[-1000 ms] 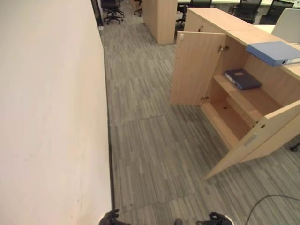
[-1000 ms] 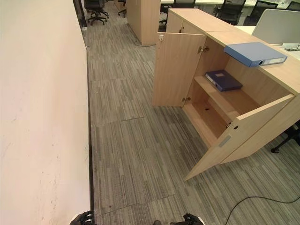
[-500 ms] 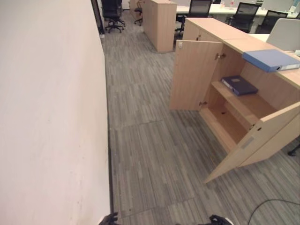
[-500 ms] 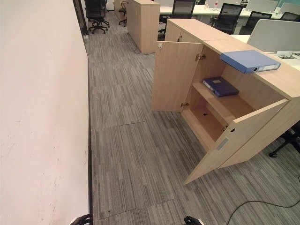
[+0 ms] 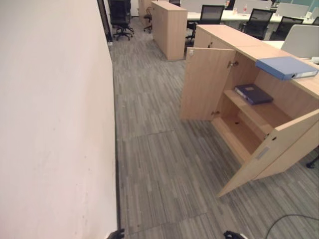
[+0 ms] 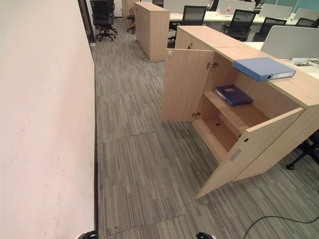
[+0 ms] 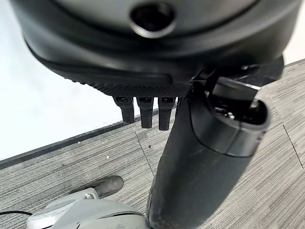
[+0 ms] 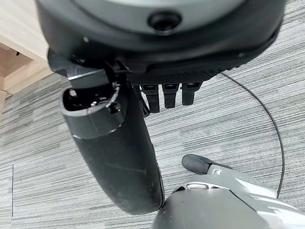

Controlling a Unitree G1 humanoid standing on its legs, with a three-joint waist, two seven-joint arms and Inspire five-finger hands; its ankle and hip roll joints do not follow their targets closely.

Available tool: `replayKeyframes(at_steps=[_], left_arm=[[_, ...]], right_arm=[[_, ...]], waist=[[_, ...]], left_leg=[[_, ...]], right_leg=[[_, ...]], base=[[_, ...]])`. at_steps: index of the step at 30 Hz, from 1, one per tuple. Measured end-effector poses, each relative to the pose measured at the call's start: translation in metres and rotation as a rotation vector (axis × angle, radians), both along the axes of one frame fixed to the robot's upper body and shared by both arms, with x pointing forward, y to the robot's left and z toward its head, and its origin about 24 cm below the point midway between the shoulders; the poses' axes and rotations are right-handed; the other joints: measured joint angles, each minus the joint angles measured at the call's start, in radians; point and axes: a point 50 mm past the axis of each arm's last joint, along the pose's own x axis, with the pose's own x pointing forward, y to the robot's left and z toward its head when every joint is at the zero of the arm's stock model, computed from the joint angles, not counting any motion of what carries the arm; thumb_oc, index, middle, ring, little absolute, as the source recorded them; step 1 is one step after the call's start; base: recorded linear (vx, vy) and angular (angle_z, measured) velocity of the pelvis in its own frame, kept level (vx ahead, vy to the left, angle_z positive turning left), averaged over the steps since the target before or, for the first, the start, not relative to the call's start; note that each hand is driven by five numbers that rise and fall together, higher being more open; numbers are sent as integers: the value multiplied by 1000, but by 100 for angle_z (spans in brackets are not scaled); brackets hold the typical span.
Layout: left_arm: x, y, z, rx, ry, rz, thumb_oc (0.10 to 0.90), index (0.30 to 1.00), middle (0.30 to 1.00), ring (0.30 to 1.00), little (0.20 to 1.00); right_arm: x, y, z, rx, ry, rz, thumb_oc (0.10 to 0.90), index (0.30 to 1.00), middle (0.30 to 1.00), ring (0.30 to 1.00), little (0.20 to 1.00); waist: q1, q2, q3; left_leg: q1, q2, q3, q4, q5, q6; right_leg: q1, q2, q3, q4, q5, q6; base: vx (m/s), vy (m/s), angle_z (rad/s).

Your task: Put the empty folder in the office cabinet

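Two folders are in view at the office cabinet [image 6: 279, 149], which stands at about 2 o'clock from the robot, across the grey carpet floor [image 6: 144, 164]. A light blue folder [image 6: 263, 68] lies flat on the cabinet top [image 6: 304, 89], near its front edge. A dark blue folder [image 6: 233, 94] lies flat on the upper shelf [image 6: 234, 115] inside the cabinet. It is not possible to tell from the pictures which folder is empty.

Both cabinet doors are open. The far door [image 6: 185, 85] stands wide at about 12 o'clock of the opening, and the near door [image 6: 249, 152] swings out toward the robot at about 4 o'clock. The lower shelf [image 6: 214, 139] holds nothing that can be seen.

A pale wall [image 6: 45, 124] runs along the robot's 9 o'clock side. At 12 o'clock, far away, there are a second cabinet [image 6: 152, 27] and some office chairs [image 6: 103, 12].

The left hand [image 7: 146, 112] hangs low above the carpet, its fingers [image 7: 164, 114] straight and side by side, holding nothing. The right hand [image 8: 164, 95] hangs in the same way over the carpet, its fingers [image 8: 152, 100] straight and relaxed, also with nothing in it. Both hands are well apart from the cabinet and from the folders.
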Motion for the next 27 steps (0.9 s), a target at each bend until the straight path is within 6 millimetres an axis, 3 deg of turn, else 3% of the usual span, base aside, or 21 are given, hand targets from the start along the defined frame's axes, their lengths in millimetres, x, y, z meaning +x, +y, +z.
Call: replayKeyframes(at_steps=[18,19,20,22,23,24,27], left_arm=[[-6,1,-2,-4,30,7,800,900,900,900,900],[-5,2,-2,-2,31,10,800,900,900,900,900],[5,6,1,-5,-5,53,800,900,900,900,900],[27,7,6,-2,-66,56,800,900,900,900,900],[26,6,5,-6,-64,66,800,900,900,900,900],[28,7,6,-3,-69,96,800,900,900,900,900],[32,11,7,15,-67,108,800,900,900,900,900]], right_arm=[[0,-5,1,-19,4,1,800,900,900,900,900],[0,-6,1,-20,3,2,800,900,900,900,900],[7,-5,3,-16,-18,7,800,900,900,900,900],[14,-10,5,-30,-31,6,800,900,900,900,900],[16,-13,6,-38,-36,5,800,900,900,900,900],[18,-15,7,-44,-39,-6,800,900,900,900,900],[15,-19,6,-56,-14,-22,800,900,900,900,900]], waist=[[-6,17,3],[-5,19,5],[2,1,32],[6,-23,91],[6,-20,105],[2,-8,118],[2,-7,130]], left_leg=[[-20,3,-26,8,3,-14],[-46,5,-29,37,-2,-20],[-141,5,-24,192,-19,-60],[-270,-1,-20,420,-9,-123],[-290,16,-18,470,-13,-124],[-332,67,11,543,-8,-133],[-347,192,63,335,37,-138]], right_leg=[[-7,5,-15,0,-10,-6],[-18,7,-15,1,-16,-6],[-51,12,-10,25,-43,-21],[-48,-26,-12,16,-30,-51],[-36,-19,-15,17,-32,-61],[-22,-14,-20,12,-47,-77],[-4,-11,-20,-7,-50,-77]], base=[[-19,-62,4],[-131,-207,18],[-98,-169,30],[80,-75,29],[285,29,14],[202,81,5],[253,139,4]])
